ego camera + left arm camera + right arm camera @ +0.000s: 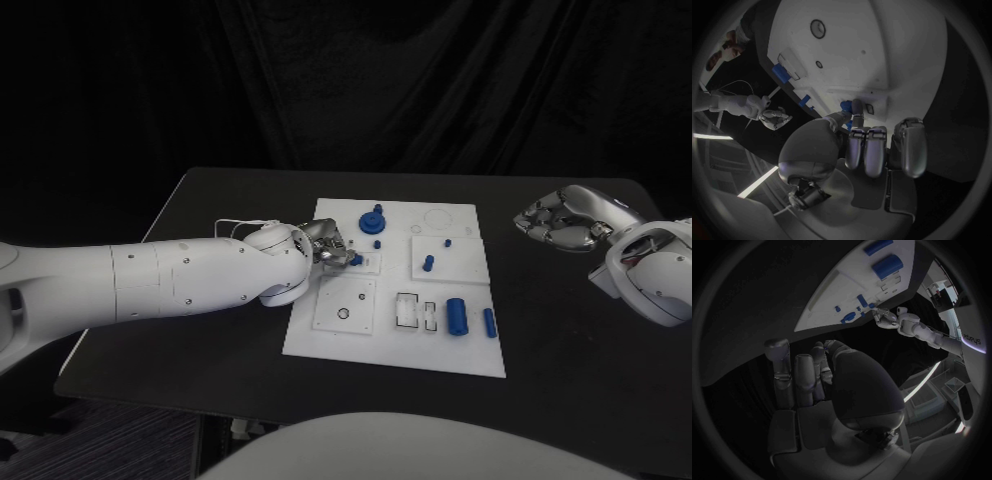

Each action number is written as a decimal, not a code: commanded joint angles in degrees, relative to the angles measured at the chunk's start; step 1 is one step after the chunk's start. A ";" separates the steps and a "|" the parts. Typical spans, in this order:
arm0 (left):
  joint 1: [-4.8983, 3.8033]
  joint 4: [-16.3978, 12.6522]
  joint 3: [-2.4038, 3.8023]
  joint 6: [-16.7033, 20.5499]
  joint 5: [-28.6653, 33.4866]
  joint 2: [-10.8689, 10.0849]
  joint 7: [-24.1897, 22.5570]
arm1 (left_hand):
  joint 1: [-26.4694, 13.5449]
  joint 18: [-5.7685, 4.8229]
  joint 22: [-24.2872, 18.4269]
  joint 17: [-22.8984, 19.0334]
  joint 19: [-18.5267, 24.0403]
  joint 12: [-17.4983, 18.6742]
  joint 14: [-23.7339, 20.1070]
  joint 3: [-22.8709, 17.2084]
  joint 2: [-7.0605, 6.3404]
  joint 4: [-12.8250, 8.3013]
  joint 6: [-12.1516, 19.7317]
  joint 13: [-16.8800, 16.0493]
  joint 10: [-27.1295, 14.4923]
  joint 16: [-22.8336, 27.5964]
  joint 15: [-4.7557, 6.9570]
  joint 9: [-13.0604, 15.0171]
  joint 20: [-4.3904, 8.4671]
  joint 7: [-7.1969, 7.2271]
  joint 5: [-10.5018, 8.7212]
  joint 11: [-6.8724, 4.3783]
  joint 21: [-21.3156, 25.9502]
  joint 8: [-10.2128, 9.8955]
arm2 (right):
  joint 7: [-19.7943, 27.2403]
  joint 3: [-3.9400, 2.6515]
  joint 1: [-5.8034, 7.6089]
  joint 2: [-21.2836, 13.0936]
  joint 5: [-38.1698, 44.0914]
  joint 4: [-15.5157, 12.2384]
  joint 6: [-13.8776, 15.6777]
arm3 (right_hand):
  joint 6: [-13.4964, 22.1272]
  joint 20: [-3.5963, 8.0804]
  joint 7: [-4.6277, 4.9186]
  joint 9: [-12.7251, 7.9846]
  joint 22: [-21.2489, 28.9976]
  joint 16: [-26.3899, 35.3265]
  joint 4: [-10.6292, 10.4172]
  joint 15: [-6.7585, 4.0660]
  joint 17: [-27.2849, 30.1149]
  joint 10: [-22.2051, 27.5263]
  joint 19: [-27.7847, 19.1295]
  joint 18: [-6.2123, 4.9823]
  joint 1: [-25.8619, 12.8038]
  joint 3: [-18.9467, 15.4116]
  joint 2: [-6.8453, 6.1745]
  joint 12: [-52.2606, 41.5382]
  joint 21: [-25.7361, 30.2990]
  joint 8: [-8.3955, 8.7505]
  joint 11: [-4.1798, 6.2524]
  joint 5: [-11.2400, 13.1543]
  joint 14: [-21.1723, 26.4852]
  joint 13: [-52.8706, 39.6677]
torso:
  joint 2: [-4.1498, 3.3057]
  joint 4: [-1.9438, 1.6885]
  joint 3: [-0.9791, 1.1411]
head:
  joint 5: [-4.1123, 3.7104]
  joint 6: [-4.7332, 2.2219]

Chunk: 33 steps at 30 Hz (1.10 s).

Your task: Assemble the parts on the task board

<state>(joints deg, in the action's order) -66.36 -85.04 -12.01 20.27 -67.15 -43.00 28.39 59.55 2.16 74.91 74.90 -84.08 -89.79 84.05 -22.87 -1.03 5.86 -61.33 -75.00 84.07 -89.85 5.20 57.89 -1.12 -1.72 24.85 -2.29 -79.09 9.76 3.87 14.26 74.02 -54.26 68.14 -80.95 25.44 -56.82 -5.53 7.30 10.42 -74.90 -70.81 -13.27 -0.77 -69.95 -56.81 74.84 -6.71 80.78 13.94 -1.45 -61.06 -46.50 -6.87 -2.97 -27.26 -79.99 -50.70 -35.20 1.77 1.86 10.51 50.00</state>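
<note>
The white task board (335, 342) lies in the middle of the black table. My left hand (326, 246) hovers over the board's left side and pinches a small blue part (846, 105) between thumb and a finger, just above a raised square block (366, 266). On the board are a blue knob (374, 219), a short blue peg (428, 264), a thick blue cylinder (456, 314) and a slim blue rod (489, 322). My right hand (564, 220) hangs off the board's right side, holding nothing, fingers loosely bent.
The board carries round holes (343, 313) and rectangular slots (408, 312) in its near half. Black table (188, 330) surrounds the board on all sides. A thin white cable (238, 224) runs along my left wrist.
</note>
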 commanded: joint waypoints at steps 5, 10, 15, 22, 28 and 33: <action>0.31 -0.02 -0.08 1.20 -0.30 -0.27 -2.02 | -3.36 0.84 8.15 15.10 -0.34 -0.21 5.95 2.11 -0.34 3.74 0.28 -15.00 5.93 -0.15 0.20 0.15 0.14 -0.13 -2.11 0.06 0.60 0.23 | -0.84 -0.05 -0.16 -0.16 0.27 -0.07 0.42 | 0.20 0.15 0.22 0.05 -4.28 0.05 -0.03 0.06 -0.04 0.21 -0.21 -0.99 0.05 0.28 -0.24 0.14 0.25 0.21 -0.10 -0.26 0.44 0.00 | -0.03 -0.02 -0.02 | -0.07 0.00; 0.31 -1.00 -0.07 5.44 -0.30 -1.44 -4.50 | -4.86 0.79 8.33 15.10 -0.49 -0.21 5.95 4.37 -0.46 6.64 0.33 -15.00 5.93 -0.15 0.13 0.15 0.06 -0.21 -1.86 0.13 0.51 0.22 | -0.52 -0.05 -0.17 -0.49 0.27 -0.40 0.94 | 0.24 0.15 0.22 0.06 -4.28 0.09 0.00 0.05 0.01 0.27 -0.23 -1.00 0.04 0.32 -0.26 0.19 0.33 0.23 -0.10 -0.27 0.46 0.08 | -0.01 0.00 -0.02 | -0.08 0.00; 0.29 -3.07 -0.07 9.09 -0.30 -3.53 -6.54 | -4.79 0.73 8.58 15.10 -0.68 -0.21 5.95 7.07 -1.03 9.10 1.55 -15.00 5.93 -0.15 0.04 1.64 -0.01 -0.34 -1.53 0.24 0.34 1.03 | 0.07 -0.06 -0.14 -1.13 0.27 -1.53 2.58 | 0.73 0.15 0.34 0.01 -4.34 -0.03 0.09 0.07 -0.08 0.19 -0.17 -0.98 -0.04 0.41 -0.43 0.12 0.29 0.49 -0.16 -0.30 0.40 0.05 | -0.01 0.02 -0.01 | -0.08 0.00; -0.28 -5.54 -0.06 10.91 5.07 -6.50 -12.66 | -4.35 0.55 9.14 15.10 -1.02 -0.21 5.95 10.70 -0.77 10.68 5.88 -15.00 5.93 -0.15 -0.42 4.03 -0.36 -1.07 -1.80 0.83 -0.22 2.02 | -1.98 -0.07 0.55 -1.35 4.31 -5.16 5.95 | 1.66 0.22 0.48 0.06 -6.59 -5.22 0.35 0.01 -4.85 -6.86 3.35 0.27 -1.12 -0.13 -1.61 -6.19 -7.43 1.03 -0.18 2.36 -2.89 -6.79 | -0.01 0.05 -0.02 | 0.18 0.00; -0.65 -6.26 -0.06 9.50 18.00 -8.68 -23.91 | 3.92 -0.14 10.91 15.10 -2.23 -0.21 5.95 10.86 -0.47 8.14 9.75 -15.00 5.93 -0.15 -0.65 6.58 -0.58 -1.32 -0.37 1.06 -3.01 4.43 | -5.74 -0.08 2.66 0.29 10.81 -8.63 7.17 | 1.49 0.55 0.29 0.27 -9.24 -12.40 1.46 -0.26 -12.04 -17.04 7.70 2.17 -1.55 -1.10 -2.63 -16.13 -19.27 1.10 0.02 4.35 -6.70 -19.08 | 0.01 0.03 -0.03 | 0.09 0.00; -0.76 -7.05 -0.06 5.80 27.92 -10.86 -30.47 | 7.63 -0.31 11.46 15.10 -2.42 -0.21 5.95 11.36 -0.01 7.47 12.89 -15.00 5.93 -0.15 -1.05 7.25 -0.92 -1.94 1.31 1.53 -3.71 5.91 | -8.04 -0.09 3.68 3.31 14.58 -10.02 7.48 | 1.50 0.79 0.17 0.30 -11.28 -17.66 2.80 -0.39 -18.06 -25.55 10.73 3.75 -1.77 -1.59 -2.97 -23.61 -28.84 1.34 0.08 4.04 -9.28 -29.96 | 0.05 0.07 -0.02 | 0.06 0.00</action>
<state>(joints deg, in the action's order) -66.97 -91.81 -12.09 28.75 -49.63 -53.66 6.84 66.85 2.16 74.90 74.90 -84.05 -89.79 83.88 -11.49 -0.97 13.57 -48.67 -75.00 84.10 -89.85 4.56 65.09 -1.59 -3.68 25.99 -1.16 -82.56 15.52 0.04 14.20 77.55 -51.32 77.38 -90.72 30.57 -55.37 -4.81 7.70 10.64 -74.93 -88.10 -10.78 -0.92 -74.95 -81.60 83.75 -3.53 79.07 12.30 -4.02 -84.05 -74.59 -5.85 -2.92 -23.20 -83.74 -74.81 -35.18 1.80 1.82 10.55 50.00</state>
